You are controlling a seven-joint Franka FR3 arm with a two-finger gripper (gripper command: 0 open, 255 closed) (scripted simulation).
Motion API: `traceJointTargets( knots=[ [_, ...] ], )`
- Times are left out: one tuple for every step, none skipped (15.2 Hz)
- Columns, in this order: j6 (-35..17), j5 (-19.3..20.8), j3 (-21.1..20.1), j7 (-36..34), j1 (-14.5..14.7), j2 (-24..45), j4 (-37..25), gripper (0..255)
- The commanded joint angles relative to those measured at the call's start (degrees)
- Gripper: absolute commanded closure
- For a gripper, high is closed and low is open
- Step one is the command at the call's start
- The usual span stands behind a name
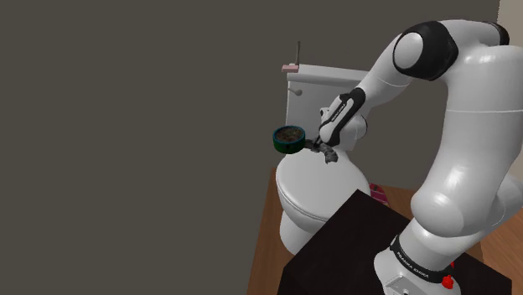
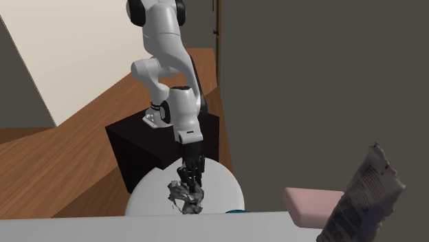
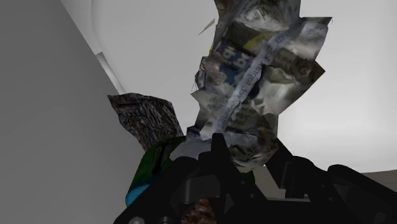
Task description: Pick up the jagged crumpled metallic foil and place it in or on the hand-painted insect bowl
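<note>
I am watching the gripper (image 2: 190, 173) pinching the foil (image 2: 187, 196) by its upper edge, with the wad hanging just over the toilet lid (image 1: 310, 188). In the shoulder view the bowl (image 1: 290, 137) is sitting near, at ten o'clock from the foil. I am judging the foil light, crushable and jagged, so I am favouring a gentle hold on a thick fold.

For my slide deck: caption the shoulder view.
Tool clasps crumpled foil over a white toilet lid, beside the green-rimmed bowl.
</note>
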State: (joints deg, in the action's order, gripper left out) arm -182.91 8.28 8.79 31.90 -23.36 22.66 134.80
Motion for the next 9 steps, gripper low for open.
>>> traceJointTargets(
  knots=[
    [1.32,0.06,-0.02,0.11,-0.01,-1.66,0.33,255],
    [1.99,0.08,-0.06,0.18,-0.04,-2.45,0.45,255],
    [2.67,0.1,-0.1,0.25,-0.07,-3.24,0.56,255],
    [3.35,0.11,-0.14,0.32,-0.11,-4.02,0.66,255],
    [4.04,0.11,-0.19,0.4,-0.14,-4.8,0.74,255],
    [4.73,0.11,-0.24,0.47,-0.18,-5.57,0.81,255],
    [5.43,0.11,-0.29,0.55,-0.22,-6.33,0.87,255],
    [6.14,0.1,-0.35,0.63,-0.26,-7.08,0.91,255],
    [6.85,0.09,-0.4,0.72,-0.3,-7.83,0.94,255]
  ],
)
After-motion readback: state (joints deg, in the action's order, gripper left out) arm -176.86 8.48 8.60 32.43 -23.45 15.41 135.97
